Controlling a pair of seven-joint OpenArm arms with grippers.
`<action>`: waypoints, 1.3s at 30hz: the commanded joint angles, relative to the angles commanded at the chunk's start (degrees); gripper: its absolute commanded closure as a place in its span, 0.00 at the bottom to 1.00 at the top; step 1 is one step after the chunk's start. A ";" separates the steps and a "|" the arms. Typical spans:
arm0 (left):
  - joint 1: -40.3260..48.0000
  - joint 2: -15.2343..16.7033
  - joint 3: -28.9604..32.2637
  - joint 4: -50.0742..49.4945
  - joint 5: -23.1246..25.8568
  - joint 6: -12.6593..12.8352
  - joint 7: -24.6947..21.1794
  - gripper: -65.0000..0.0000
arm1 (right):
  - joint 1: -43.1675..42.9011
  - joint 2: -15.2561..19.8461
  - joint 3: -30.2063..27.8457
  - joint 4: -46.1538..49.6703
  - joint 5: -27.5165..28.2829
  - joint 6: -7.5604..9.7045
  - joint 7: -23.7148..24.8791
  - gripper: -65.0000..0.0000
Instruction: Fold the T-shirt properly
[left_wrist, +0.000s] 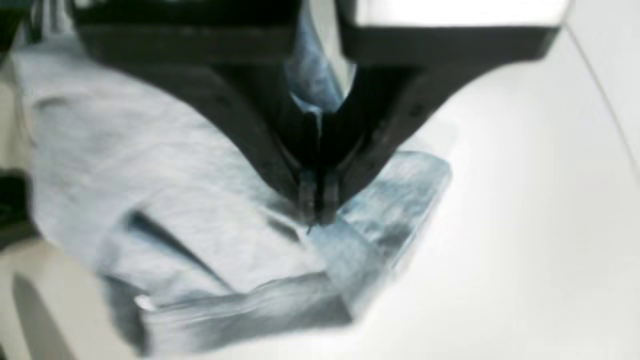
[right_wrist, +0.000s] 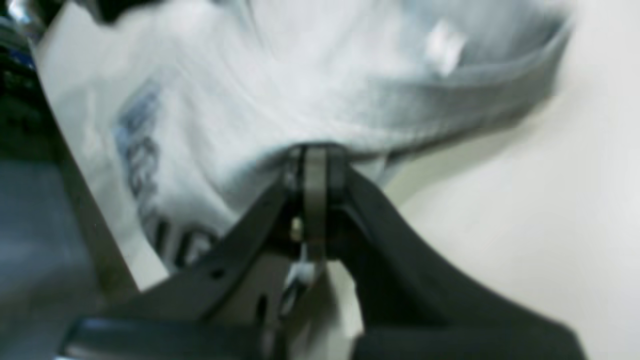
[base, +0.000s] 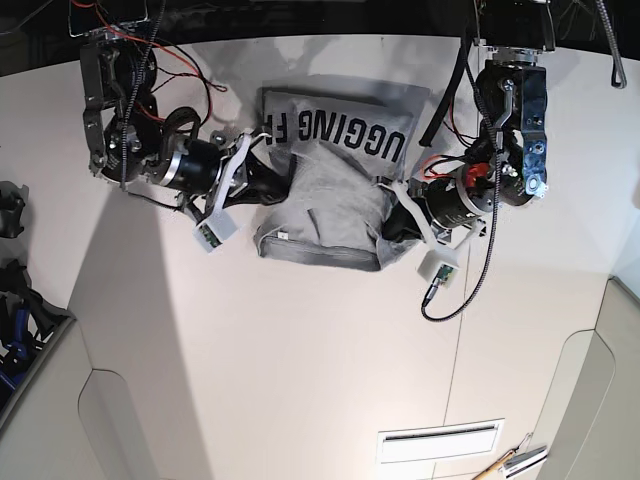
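The heather-grey T-shirt (base: 330, 205) lies partly folded on the white table (base: 250, 360), its black block lettering (base: 340, 135) showing on the far part. My left gripper (base: 392, 222) is at the shirt's right edge. In the left wrist view it (left_wrist: 317, 212) is shut on a fold of the grey fabric (left_wrist: 200, 225), blurred. My right gripper (base: 272, 178) is at the shirt's left edge. In the right wrist view it (right_wrist: 315, 155) is shut on a bunched edge of the shirt (right_wrist: 300, 90), with lettering (right_wrist: 145, 165) beside it.
Dark objects (base: 12, 215) stand at the table's left edge. A slotted vent (base: 440, 437) and a wooden-handled tool (base: 512, 462) are at the bottom right. Red and black cables (base: 190, 75) hang near the arm on the left of the base view.
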 joint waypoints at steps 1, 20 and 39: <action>0.17 -0.92 0.00 1.49 -0.63 0.00 0.42 1.00 | -0.02 0.00 0.52 2.08 0.79 0.02 -0.15 1.00; 13.79 -3.41 -0.04 0.33 -8.07 -4.33 -2.10 1.00 | 1.70 0.00 -10.43 -18.73 -9.14 0.04 7.89 1.00; 35.36 -3.41 -22.97 26.05 -15.50 -4.79 5.40 1.00 | -15.28 9.31 22.60 18.10 9.42 0.07 -9.05 1.00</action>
